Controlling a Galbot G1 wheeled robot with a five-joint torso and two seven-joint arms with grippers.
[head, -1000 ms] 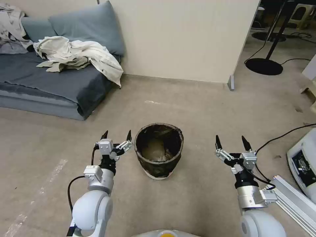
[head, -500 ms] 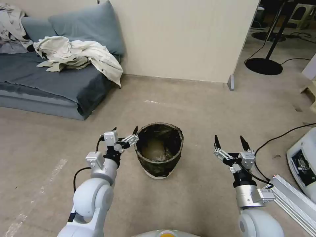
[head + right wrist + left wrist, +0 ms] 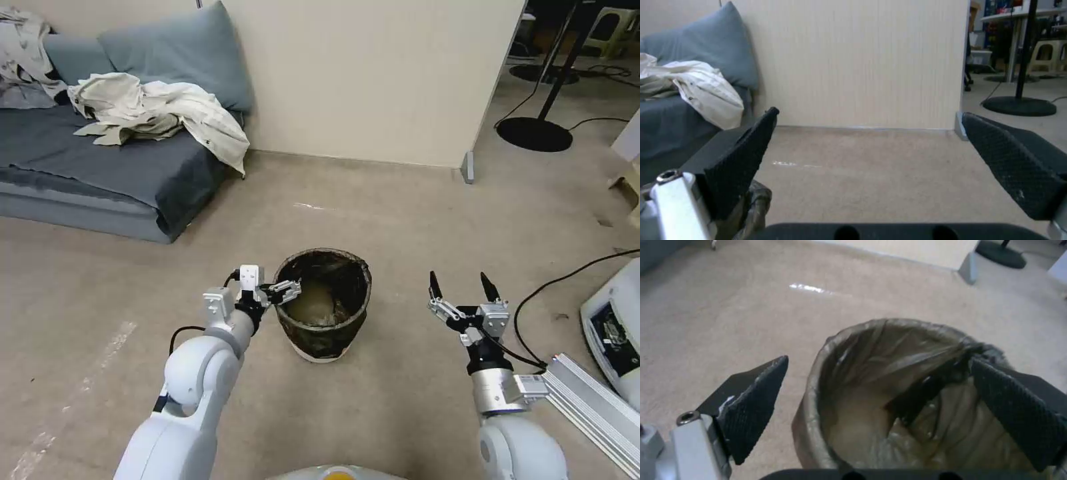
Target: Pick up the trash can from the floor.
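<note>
Nearest the robot's body, two glossy white rounded arms reach forward over the floor (image 3: 400, 220), a flat beige-grey matte surface with a faint whitish scuff streak. Left gripper (image 3: 889, 406): fingers spread wide, straddling the near-left rim of the trash can (image 3: 322, 303); one black, diamond-knurled wedge pad sits outside the wall, the other hangs over the mouth inside, neither pressing on the rim as far as the wrist view shows. From the head view the left gripper (image 3: 277, 292) lies level with the rim, pointing across it. Trash can stands upright on the floor, just ahead of and between the two arms: round, tapering slightly to a white plastic base, lined with a crinkled, glossy dark brown-black bag folded over the rim; the liner sags in folds inside. Right gripper (image 3: 459, 288): well apart to the right of the can, pointed black fingertips up and spread, holding nothing; silver cylindrical wrist below it. Right of that gripper, a ribbed aluminium rail (image 3: 593, 407) and black cable (image 3: 567, 277). Beyond the can, left, a low blue-grey upholstered sofa (image 3: 100, 167) with rumpled cream cloth (image 3: 160, 113) and a soft cushion (image 3: 180, 50); straight ahead, a smooth cream partition wall (image 3: 373, 73); far right, a round black stand base (image 3: 535, 135).
</note>
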